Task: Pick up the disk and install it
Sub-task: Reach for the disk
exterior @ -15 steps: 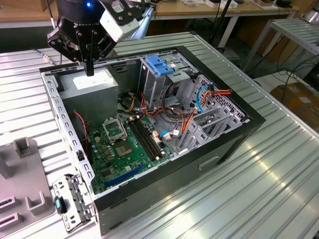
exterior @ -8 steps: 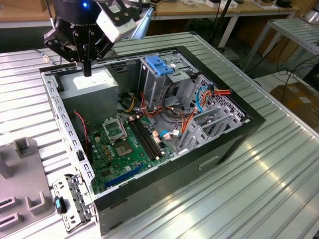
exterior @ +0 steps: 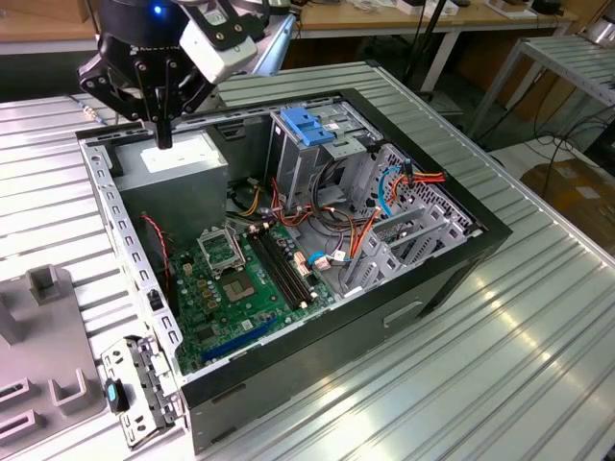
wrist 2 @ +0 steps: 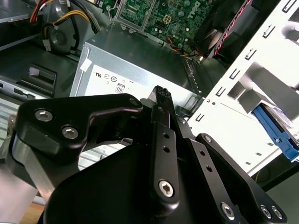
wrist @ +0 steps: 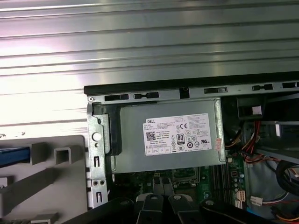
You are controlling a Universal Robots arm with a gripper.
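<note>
While the hand (exterior: 165,134) hangs empty, fingers pressed together, above the power supply (exterior: 183,168) in the open computer case (exterior: 432,279), and the disk (wrist: 14,156) lies outside on the grey fixture (wrist: 70,196), any low traverse risks striking the chassis wall (exterior: 115,211).

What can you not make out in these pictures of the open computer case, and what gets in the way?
1. Disk, second wrist view: a blue edge shows; the grey fixture's holder and the picture's edge hide the rest.
2. Power supply, second wrist view: the tool covers its near part.
3. Motherboard, first wrist view: the power supply and the tool's links cover most of it.
</note>
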